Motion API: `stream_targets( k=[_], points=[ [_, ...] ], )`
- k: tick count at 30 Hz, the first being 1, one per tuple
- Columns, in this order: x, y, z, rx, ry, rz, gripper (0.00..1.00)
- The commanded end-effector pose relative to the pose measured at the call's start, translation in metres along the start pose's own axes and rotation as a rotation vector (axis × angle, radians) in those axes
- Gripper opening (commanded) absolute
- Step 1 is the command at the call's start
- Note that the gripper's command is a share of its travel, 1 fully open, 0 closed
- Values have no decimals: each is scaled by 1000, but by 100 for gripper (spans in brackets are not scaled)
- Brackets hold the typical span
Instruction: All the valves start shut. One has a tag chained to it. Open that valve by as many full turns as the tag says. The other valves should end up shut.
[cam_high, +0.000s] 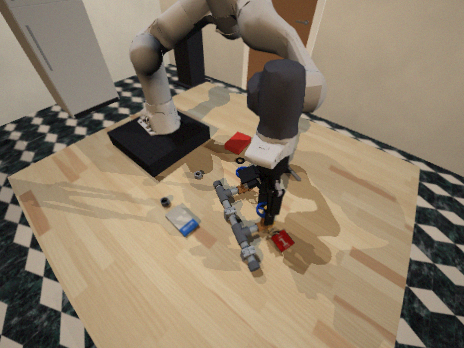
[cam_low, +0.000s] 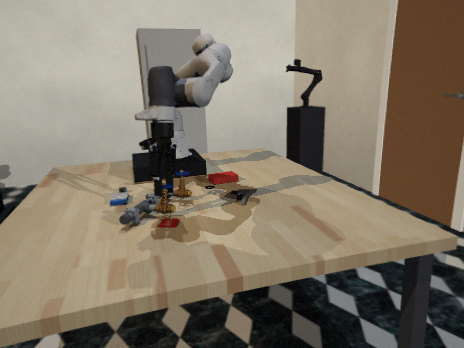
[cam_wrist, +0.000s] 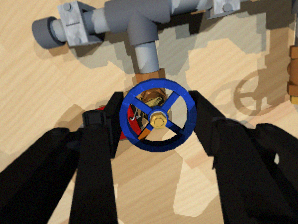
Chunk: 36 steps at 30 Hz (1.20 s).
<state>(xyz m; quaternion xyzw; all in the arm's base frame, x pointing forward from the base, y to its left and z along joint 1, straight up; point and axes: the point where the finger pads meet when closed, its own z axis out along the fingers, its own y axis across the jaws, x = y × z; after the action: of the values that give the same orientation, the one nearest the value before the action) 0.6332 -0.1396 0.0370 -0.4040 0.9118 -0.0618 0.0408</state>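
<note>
A grey pipe (cam_high: 235, 220) lies on the wooden table with two brass valves branching off it. The near valve has a blue handwheel (cam_wrist: 158, 121) on a brass stem; a red tag (cam_high: 282, 241) marked "1" lies beside it, partly hidden under the wheel in the wrist view (cam_wrist: 107, 117). My gripper (cam_wrist: 155, 105) points straight down over this valve, its two black fingers pressed on opposite sides of the blue handwheel's rim. It also shows in the exterior view (cam_low: 163, 187). The second valve, with its own blue handwheel (cam_high: 240, 168), stands farther back, beside my wrist.
A red block (cam_high: 238, 143), a small black ring (cam_high: 240, 160), a nut (cam_high: 198, 172), a black cap (cam_high: 165, 202) and a blue-grey card (cam_high: 182, 220) lie around the pipe. The black robot base plate (cam_high: 159, 141) sits behind. A dark tool (cam_low: 241, 194) lies to the right.
</note>
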Motion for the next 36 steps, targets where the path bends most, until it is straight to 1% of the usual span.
stream_targets(
  k=[1, 7, 11, 15, 17, 23, 32, 34, 35, 36],
  points=[
    [0, 0, 1, 1, 0, -10, 10],
    [0, 0, 1, 1, 0, -63, 10],
    [0, 0, 1, 1, 0, -142, 10],
    [0, 0, 1, 1, 0, -262, 10],
    [0, 0, 1, 1, 0, -262, 10],
    [0, 0, 1, 0, 0, -504, 10],
    [0, 0, 1, -6, 11, -747, 10],
    [0, 0, 1, -6, 11, -747, 10],
    [0, 0, 1, -7, 13, -819, 10],
    [0, 0, 1, -8, 15, -846, 10]
  ],
)
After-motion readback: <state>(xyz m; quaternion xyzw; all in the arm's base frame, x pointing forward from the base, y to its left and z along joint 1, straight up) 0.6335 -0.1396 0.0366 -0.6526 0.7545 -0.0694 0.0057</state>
